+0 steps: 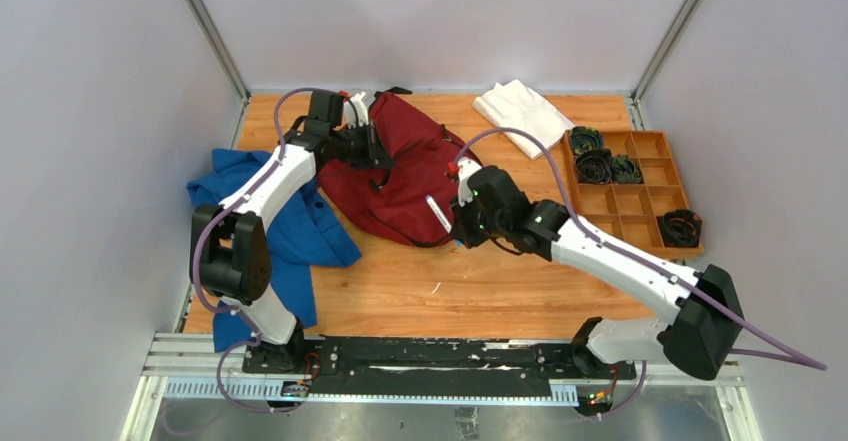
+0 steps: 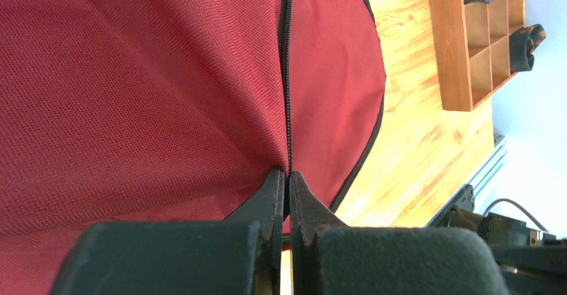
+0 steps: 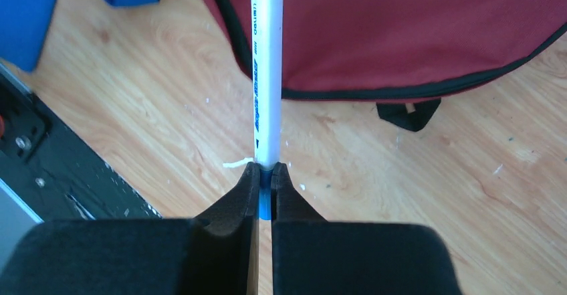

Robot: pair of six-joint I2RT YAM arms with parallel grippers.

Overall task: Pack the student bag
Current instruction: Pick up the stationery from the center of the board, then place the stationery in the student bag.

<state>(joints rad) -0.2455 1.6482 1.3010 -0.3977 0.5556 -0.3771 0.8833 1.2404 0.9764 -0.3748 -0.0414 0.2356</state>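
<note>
1. The student bag (image 1: 400, 176) lies slumped on the far half of the wooden table (image 1: 480, 291), left of centre. It is dark red fabric with black piping along its edge. No view shows what is inside it.
2. A wooden tray (image 1: 641, 201) with many compartments sits at the table's right edge, well apart from the bag. Dark coiled items (image 1: 592, 165) fill its far-left compartments. Another black coil (image 1: 681, 228) lies in a compartment on its near right.
3. A white folded cloth (image 1: 522, 113) lies at the far edge, between the bag and the tray. A blue garment (image 1: 290, 226) is spread just left of the bag, under the left arm.
4. Only the left wrist view shows the black zipper (image 2: 287, 74), which runs down the red fabric straight to the fingertips.
5. Only the right wrist view shows the blue lettering on the white pen (image 3: 267, 74) and a small black strap tab (image 3: 409, 114) sticking out under the bag's edge.
6. The left gripper (image 2: 289, 174) is closed and pinches the bag's fabric at the zipper line, on the bag's far-left part.
7. The right gripper (image 3: 266, 171) is clamped on the pen's blue end. The barrel points out across the bag's near edge. Whether it touches the fabric cannot be told.
</note>
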